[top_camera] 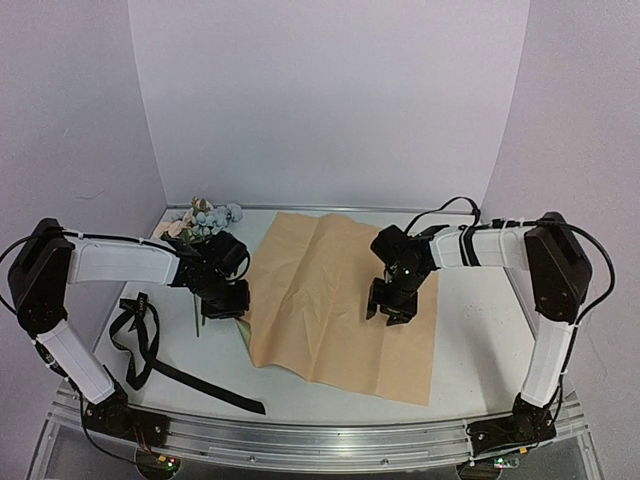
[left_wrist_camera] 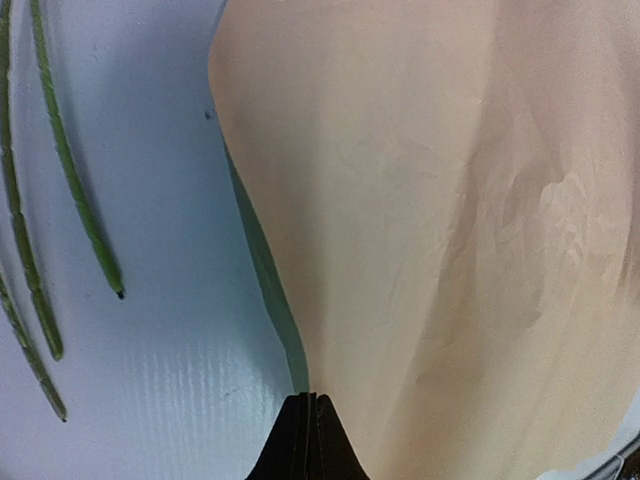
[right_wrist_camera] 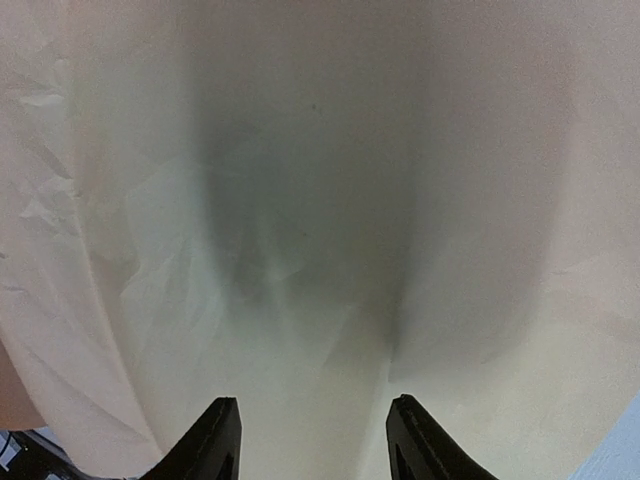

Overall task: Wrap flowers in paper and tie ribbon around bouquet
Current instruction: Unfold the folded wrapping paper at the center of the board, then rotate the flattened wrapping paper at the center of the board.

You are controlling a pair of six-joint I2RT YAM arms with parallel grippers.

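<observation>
The paper (top_camera: pixel 320 300) lies spread across the middle of the desk (top_camera: pixel 470 330), tan-orange side up and creased, reaching from close to the far edge down toward the near edge. The left tool (top_camera: pixel 225 303) sits at the sheet's left edge. In the left wrist view its fingers (left_wrist_camera: pixel 305 435) are clenched together, and the edge of the paper (left_wrist_camera: pixel 420 220) runs straight into their tips, so it appears pinched there. That edge is raised a little, showing a strip of the olive-green underside.

The right tool (top_camera: pixel 388 312) points down onto the right half of the sheet. In the right wrist view its two fingers (right_wrist_camera: pixel 215 440) stand apart, released, with the wrinkled paper (right_wrist_camera: pixel 320 200) filling the view beyond them and nothing gripped between them.

The flowers (top_camera: pixel 205 220) lie at the far left corner of the desk, blooms toward the back wall; their thin green stems (left_wrist_camera: pixel 75 190) rest on the bare desk just left of the paper. The black ribbon (top_camera: pixel 145 345) lies loosely looped near the left edge, one end trailing toward the near edge.
</observation>
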